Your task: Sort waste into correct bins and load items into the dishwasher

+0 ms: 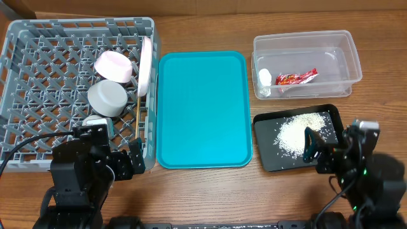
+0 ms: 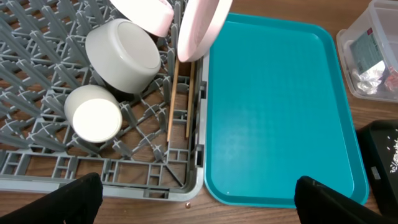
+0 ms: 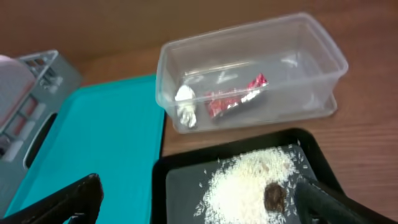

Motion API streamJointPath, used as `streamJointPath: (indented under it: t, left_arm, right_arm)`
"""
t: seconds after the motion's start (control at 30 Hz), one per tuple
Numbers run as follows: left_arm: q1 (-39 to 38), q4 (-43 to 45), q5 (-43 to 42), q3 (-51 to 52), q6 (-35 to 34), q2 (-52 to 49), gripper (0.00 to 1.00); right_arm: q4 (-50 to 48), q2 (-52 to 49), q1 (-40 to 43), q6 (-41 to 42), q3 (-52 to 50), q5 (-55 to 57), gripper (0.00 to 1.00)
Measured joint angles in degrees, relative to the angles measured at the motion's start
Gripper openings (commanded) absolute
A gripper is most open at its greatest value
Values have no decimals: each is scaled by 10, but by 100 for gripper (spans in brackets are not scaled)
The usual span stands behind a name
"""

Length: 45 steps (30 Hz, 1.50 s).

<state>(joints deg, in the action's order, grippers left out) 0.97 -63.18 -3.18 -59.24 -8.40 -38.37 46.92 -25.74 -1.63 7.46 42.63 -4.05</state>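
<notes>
Sorting isn't finished. The rack (image 1: 19,28), upper left, holds the plate (image 1: 145,65), pink dish (image 1: 113,64), bowl (image 1: 107,98), cup (image 2: 94,118) and chopsticks (image 2: 172,102). The wrapper (image 1: 296,78) and scrap (image 1: 264,77) lie in the tub (image 1: 353,63), upper right. The rice (image 1: 297,132) and lump (image 3: 274,196) lie in the black tray (image 1: 270,156). The left end effector (image 2: 199,202) and right end effector (image 3: 199,202) gape wide, holding nothing. Overhead, the left arm half hides the cup, and the lump shows only at the right wrist.

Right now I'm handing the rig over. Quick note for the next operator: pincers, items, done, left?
Left pincer and right pincer: both open, holding nothing.
Dish rack holds plate, pink dish, bowl, cup, chopsticks.
Clear tub holds red wrapper and white scrap; black tray holds rice and brown lump.
Done: loading, and sorting all but the lump, by the look of it.
Left: likely picking the brown lump out of the rice.
</notes>
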Motion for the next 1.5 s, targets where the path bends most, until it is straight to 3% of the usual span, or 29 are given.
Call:
streamJointPath:
  t: [0.37,0.7,0.9,1.5]
  left_arm:
    - [0,0,0,1,0,0,100]
    - [0,0,0,1,0,0,100]
    - [0,0,0,1,0,0,100]
    - [0,0,0,1,0,0,100]
  right_arm:
    - [-249,212,1,0,-247,-7,100]
    - [-516,250,1,0,-401,-10,100]
    - [-425,251,1,0,-416,-9,100]
    - [-422,251,1,0,-416,-9,100]
